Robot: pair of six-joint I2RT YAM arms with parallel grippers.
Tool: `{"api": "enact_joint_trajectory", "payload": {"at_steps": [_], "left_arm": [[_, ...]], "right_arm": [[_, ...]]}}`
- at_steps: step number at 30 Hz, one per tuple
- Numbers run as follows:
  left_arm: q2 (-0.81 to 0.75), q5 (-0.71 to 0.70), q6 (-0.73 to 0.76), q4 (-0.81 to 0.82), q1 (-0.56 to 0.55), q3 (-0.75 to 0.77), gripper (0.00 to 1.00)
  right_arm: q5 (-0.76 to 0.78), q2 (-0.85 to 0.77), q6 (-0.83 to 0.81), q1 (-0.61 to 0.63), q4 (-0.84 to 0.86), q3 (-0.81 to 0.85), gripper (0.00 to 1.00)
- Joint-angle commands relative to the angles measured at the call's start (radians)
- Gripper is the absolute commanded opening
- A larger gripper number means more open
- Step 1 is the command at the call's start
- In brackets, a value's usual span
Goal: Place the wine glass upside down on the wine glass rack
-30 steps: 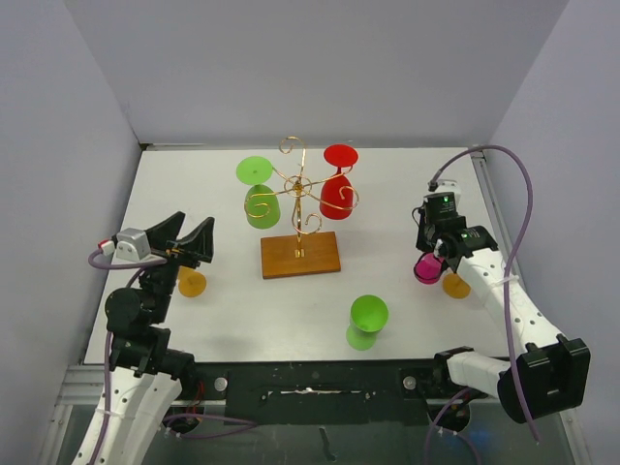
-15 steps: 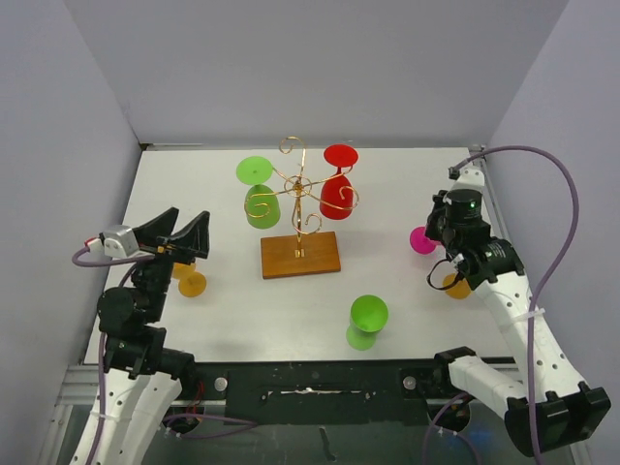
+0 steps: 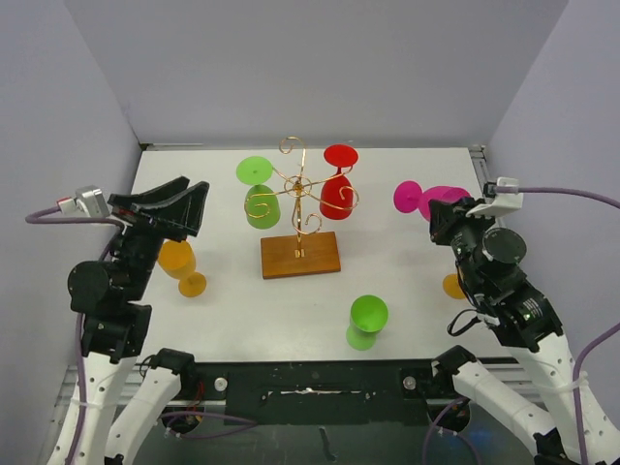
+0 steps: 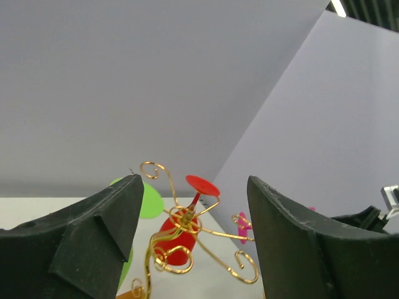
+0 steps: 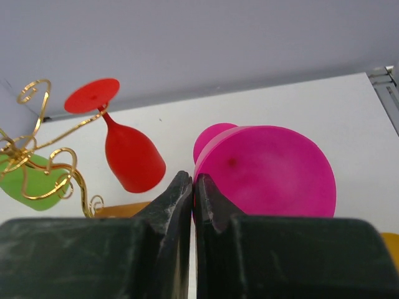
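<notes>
While the right gripper [image 3: 448, 211] hangs above the table's [image 3: 407, 291] right edge, its jaws are clenched almost flat together on the magenta wine glass [image 3: 441, 199]. The glass is carried clear of the surface on its side, foot toward the wine glass rack [image 3: 300, 194]. The wrist view shows bowl and foot bulging beside the black fingers [image 5: 177, 193]. The stem itself is hidden, and the pinch is probably on the bowl's rim, though I cannot be certain.

The rack stands at the table's middle on its wooden base, with a red glass [image 3: 337, 192] and a green glass [image 3: 260, 199] hanging inverted from its rear scrolls. The front scrolls look free.

The left gripper [image 3: 194, 189] is over the left edge with its jaws spread wide and nothing between them.

The glass looks like light, rigid, smooth coloured plastic, so it is unlikely to break. It could easily swivel or slip in a thin two-finger pinch. A hold on the bowl's rim seems best, as it leaves the foot end bare to slide into a wire scroll.
</notes>
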Motion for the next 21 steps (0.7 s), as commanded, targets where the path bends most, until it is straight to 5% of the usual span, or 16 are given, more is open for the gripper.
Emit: {"api": "enact_joint_trajectory", "payload": {"at_steps": [1, 12, 21], "left_arm": [[0.133, 0.029, -0.277, 0.065, -0.004, 0.125, 0.62], [0.278, 0.077, -0.564, 0.187, -0.097, 0.155, 0.6], [0.48, -0.033, -0.545, 0.333, -0.431, 0.206, 0.61]], "right_arm": [[0.011, -0.033, 0.015, 0.016, 0.188, -0.006, 0.0], [-0.196, -0.151, 0.056, 0.017, 0.45, -0.096, 0.0], [-0.283, -0.202, 0.065, 0.016, 0.617, -0.139, 0.0]]}}
